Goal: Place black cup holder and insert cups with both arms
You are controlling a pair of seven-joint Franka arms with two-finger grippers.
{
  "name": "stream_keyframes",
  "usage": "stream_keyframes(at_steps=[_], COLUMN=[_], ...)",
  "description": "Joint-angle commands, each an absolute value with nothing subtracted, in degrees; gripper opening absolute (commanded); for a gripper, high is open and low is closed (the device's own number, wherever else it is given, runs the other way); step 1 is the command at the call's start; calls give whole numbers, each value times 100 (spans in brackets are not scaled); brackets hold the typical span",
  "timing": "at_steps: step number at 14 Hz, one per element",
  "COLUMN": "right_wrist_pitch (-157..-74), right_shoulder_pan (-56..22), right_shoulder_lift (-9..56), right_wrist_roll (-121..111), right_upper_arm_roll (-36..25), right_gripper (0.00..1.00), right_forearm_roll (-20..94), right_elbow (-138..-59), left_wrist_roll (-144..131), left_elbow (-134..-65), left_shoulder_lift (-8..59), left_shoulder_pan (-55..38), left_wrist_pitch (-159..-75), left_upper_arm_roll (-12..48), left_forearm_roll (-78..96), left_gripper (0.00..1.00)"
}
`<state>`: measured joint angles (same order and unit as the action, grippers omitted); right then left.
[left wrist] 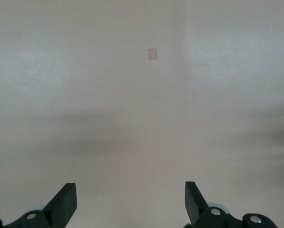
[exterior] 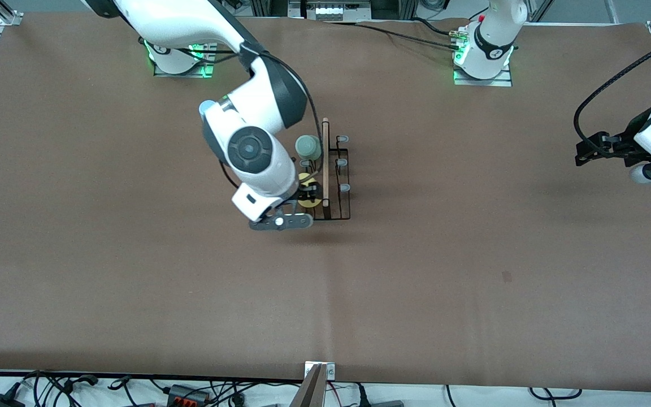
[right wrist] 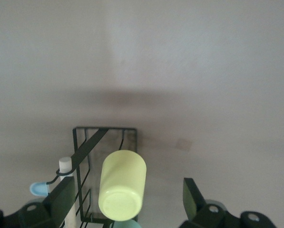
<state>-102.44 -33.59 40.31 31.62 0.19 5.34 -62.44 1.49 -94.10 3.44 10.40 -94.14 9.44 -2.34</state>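
With the yellow cup (right wrist: 122,184) apparently seated on the rack (exterior: 334,186) mid-desk, the right pincer (right wrist: 127,202), spread wide, is drawing away; the left pincer (left wrist: 131,202) waits wide open.

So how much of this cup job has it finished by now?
The black cup holder already stands mid-table, with the mint cup and the yellow cup hung on its prongs. The right gripper is moving open away from the yellow cup, having let go. The left gripper waits open at its end of the table. A blue cup shows partly from under the right arm, so that one seems left.
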Motion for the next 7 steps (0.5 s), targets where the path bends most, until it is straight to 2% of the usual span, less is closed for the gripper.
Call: stream_keyframes(at_steps=[1, 4, 7], right_wrist_pitch=[-9976, -9914, -9774], right_shoulder_pan=[-3349, -3357, -3401], right_shoulder_lift=[3552, 3498, 3393], right_wrist_roll=[3217, 3129, 3094], right_upper_arm_roll=[-403, -956, -1203], right_gripper=[100, 100, 100], right_forearm_roll=[457, 457, 466], right_elbow=[-6346, -6346, -6337], left_wrist_roll=[281, 281, 281], left_elbow=[-9308, -9308, -9308], left_shoulder_lift=[343, 343, 343], left_shoulder_pan=[1055, 1055, 1055], left_wrist_pitch=[-9316, -9316, -9316], left_upper_arm_roll=[932, 923, 923], left_forearm_roll=[-211, -211, -211], left_gripper=[100, 100, 100])
